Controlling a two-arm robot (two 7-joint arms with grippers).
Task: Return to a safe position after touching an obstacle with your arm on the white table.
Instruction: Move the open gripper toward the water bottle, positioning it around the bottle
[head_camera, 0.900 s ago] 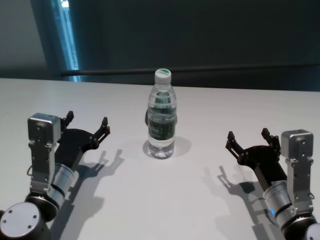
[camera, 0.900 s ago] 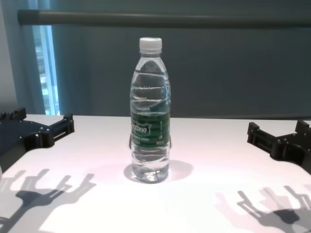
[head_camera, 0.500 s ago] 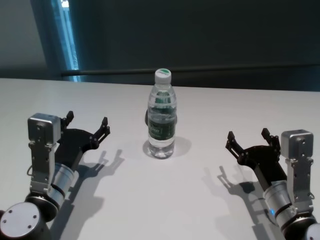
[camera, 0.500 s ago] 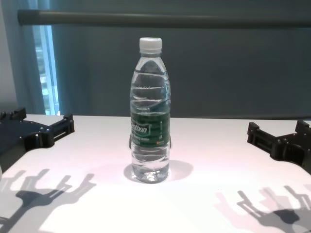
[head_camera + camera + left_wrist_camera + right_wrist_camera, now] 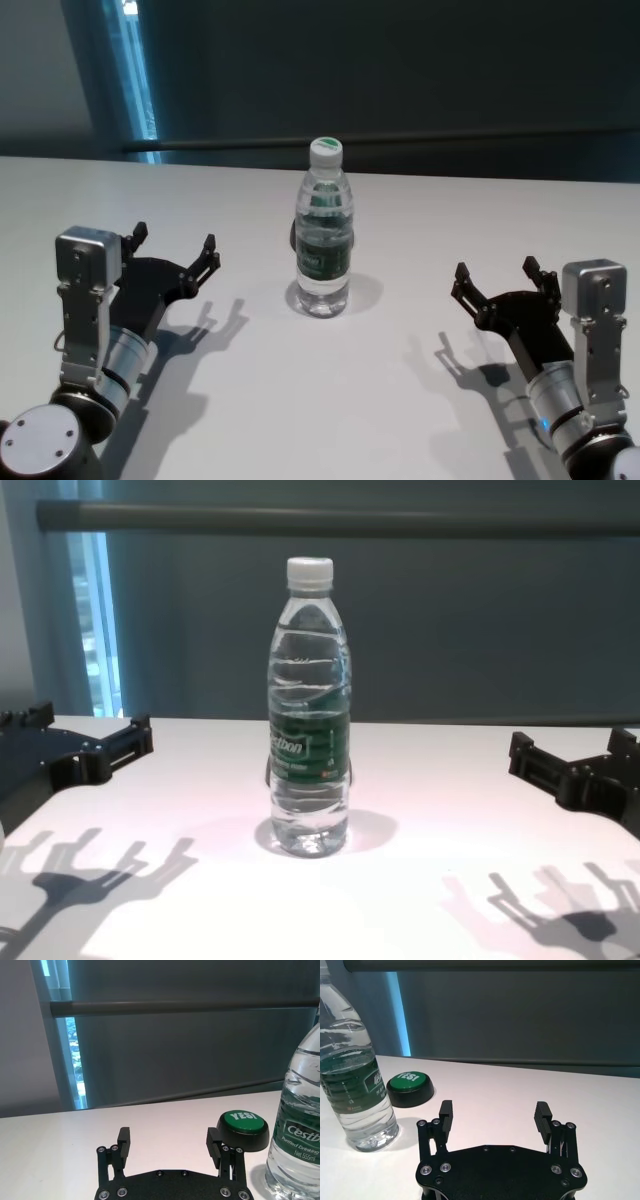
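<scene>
Dark grey wall behind, with a horizontal rail across it and a strip of bright window at the left; below, a broad white worktop under hard light, casting sharp shadows of both arms. Clear water bottle upright near the middle of the worktop, white cap on, dark green label band round its lower half, water about to the top of the label. Just behind the bottle, a low black button with a green top marked "YES!", mostly hidden from the head view, plain in both wrist views. Left hand low over the worktop on the left, well apart from the bottle, fingers spread wide, nothing between them. Right hand low over the worktop on the right, likewise well apart from the bottle, fingers spread wide, nothing held. Both hands pointing forward and slightly inward, bottle between them and somewhat farther from the robot. From the left wrist, bottle at one edge of the picture with only its side showing; from the right wrist, bottle and button together beyond one fingertip, bare white worktop beyond the other. No contact between either arm and the bottle.
</scene>
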